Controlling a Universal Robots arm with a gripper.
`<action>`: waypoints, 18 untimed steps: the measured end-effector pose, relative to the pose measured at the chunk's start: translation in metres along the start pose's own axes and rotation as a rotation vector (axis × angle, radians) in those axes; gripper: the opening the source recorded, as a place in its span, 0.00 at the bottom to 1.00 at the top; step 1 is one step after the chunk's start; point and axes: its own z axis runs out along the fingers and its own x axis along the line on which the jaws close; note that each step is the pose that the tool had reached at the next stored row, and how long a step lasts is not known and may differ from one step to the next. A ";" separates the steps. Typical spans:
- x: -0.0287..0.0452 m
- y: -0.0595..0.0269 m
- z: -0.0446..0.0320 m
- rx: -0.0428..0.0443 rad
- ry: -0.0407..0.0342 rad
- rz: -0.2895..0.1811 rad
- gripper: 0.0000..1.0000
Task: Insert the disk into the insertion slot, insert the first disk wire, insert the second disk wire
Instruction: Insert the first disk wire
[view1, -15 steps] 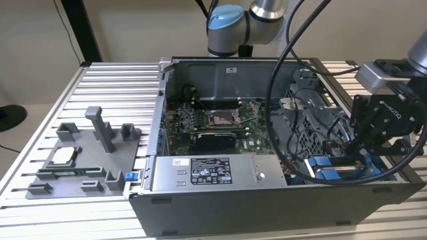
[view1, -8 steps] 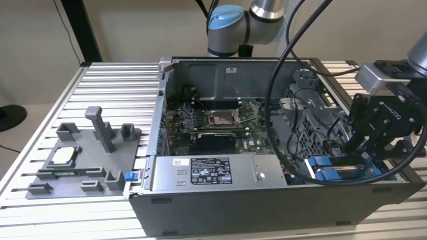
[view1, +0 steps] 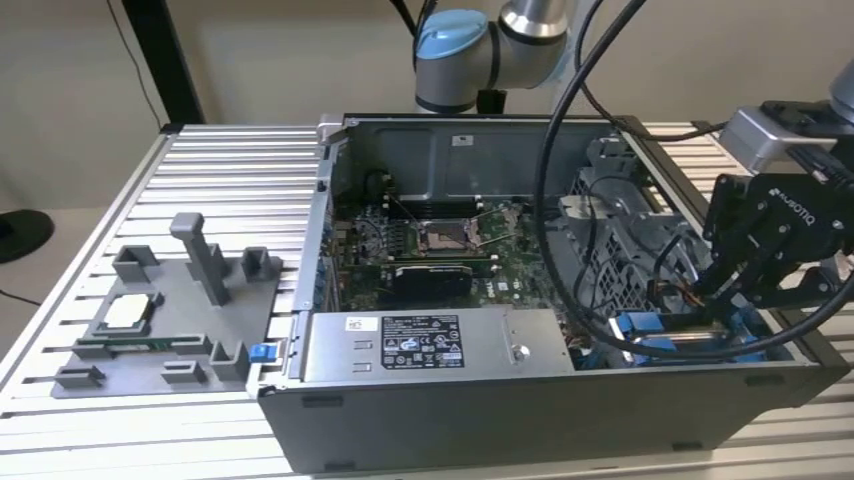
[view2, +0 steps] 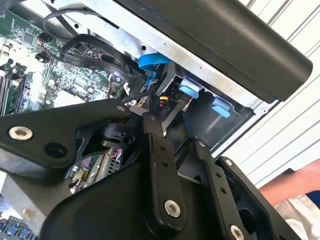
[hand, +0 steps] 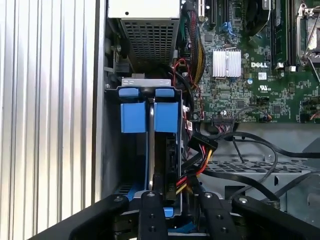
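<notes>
Disk (view1: 654, 330) sits low inside the open computer case (view1: 534, 420) in the exterior view. It is just beside the short end of the grey power-supply box (view1: 427, 345), on that box's side toward the exterior view's right. Its blue carrier frame carries on in line with the box's long side, so its long axis runs along the case's near wall. The gripper (view1: 714, 295) reaches down into the case over the end of the disk farther from the power-supply box, close above the blue frame. Contact cannot be judged, but the gripper is spread open.

In the second wrist view, the gripper's tip is close to a small connector (view2: 162, 102) with red and yellow leads. Two blue tabs (view2: 189, 90) of the carrier show just past it, under the case wall, and a blue flat cable (view2: 150, 62) curves nearby.

In the first wrist view, the disk stands in the insertion slot (hand: 111, 150), its tabbed end facing the power-supply box and near it. The carrier stretches away from the box toward the gripper's black linkage. A wire bundle (hand: 197, 165) of red, yellow and black lies just beside the disk, farther from the box than the tabs, on the side of the motherboard (hand: 250, 75).
</notes>
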 end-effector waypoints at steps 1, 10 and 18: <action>0.0000 0.0002 -0.0019 0.0000 0.0000 0.000 1.00; -0.0001 0.0025 -0.0211 0.0000 -0.0002 0.000 1.00; -0.0015 0.0003 -0.0253 0.0000 0.0001 0.000 1.00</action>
